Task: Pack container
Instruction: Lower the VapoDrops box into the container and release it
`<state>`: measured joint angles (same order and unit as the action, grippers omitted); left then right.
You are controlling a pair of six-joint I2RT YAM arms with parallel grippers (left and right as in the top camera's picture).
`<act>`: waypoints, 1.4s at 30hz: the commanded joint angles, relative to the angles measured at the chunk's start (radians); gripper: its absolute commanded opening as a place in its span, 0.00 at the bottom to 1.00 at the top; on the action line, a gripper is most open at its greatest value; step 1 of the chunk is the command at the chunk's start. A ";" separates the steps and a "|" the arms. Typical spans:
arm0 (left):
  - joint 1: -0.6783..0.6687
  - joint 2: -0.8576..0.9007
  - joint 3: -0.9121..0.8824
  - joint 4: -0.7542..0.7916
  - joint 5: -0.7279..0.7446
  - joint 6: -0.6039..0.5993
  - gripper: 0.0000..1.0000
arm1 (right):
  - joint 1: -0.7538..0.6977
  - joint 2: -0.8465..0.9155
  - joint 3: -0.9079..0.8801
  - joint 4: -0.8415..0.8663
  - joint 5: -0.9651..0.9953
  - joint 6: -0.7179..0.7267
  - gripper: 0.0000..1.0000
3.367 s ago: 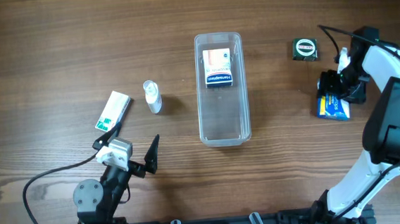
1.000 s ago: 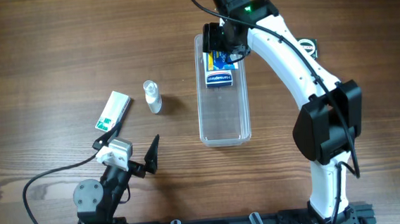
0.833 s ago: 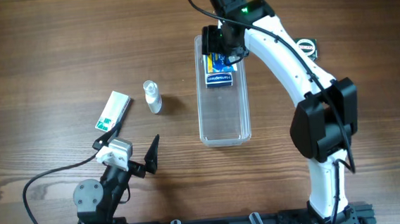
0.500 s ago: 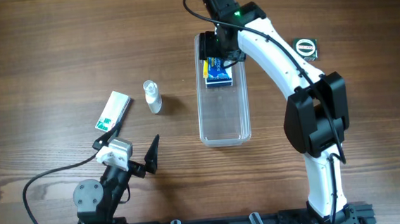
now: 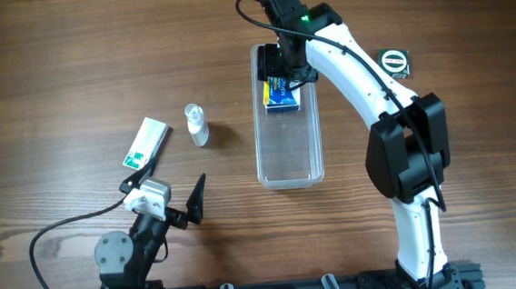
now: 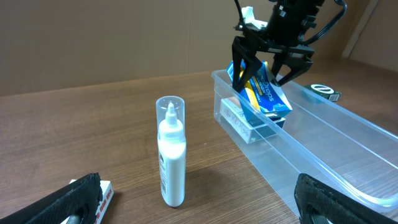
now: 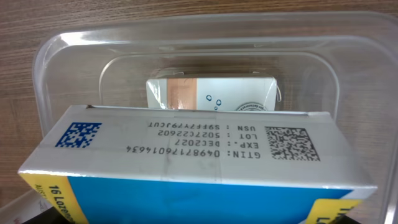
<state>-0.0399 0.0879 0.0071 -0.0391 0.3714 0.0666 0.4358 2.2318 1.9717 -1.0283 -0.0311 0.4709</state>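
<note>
Right hand straddles the tilted blue lozenge box in the container; whether it grips is unclear. Left hand wide.

On my right wrist feed, the blue box over the tub shows upside-down print on its white edge: USN S9FFY79JCUT, LOT 5027C22602, EXP. DEC2027, GTIN 04987176014634, with a square code at each end. Its blue face starts "16 Lozen". The white box inside the tub carries print I can't read.
</note>
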 commanded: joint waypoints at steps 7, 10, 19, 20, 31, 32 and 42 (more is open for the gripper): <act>0.006 0.000 -0.002 -0.006 -0.006 0.008 1.00 | 0.005 0.006 0.016 0.006 0.032 -0.025 0.86; 0.006 0.000 -0.002 -0.006 -0.006 0.008 1.00 | 0.005 0.006 0.016 0.004 0.031 -0.025 0.85; 0.006 0.000 -0.002 -0.006 -0.006 0.008 1.00 | 0.006 -0.113 0.018 -0.024 0.015 -0.027 0.62; 0.006 0.000 -0.002 -0.006 -0.006 0.008 1.00 | 0.006 -0.130 0.018 -0.024 -0.011 -0.028 0.57; 0.006 0.000 -0.002 -0.006 -0.006 0.008 1.00 | 0.056 -0.129 -0.018 -0.038 0.013 -0.043 0.15; 0.006 0.000 -0.002 -0.006 -0.006 0.008 1.00 | 0.057 -0.120 -0.036 -0.027 0.017 -0.045 0.15; 0.006 0.000 -0.002 -0.006 -0.006 0.008 1.00 | 0.054 -0.044 -0.061 0.003 0.115 -0.039 0.15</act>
<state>-0.0399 0.0883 0.0071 -0.0391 0.3714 0.0666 0.4938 2.1620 1.9186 -1.0359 0.0380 0.4191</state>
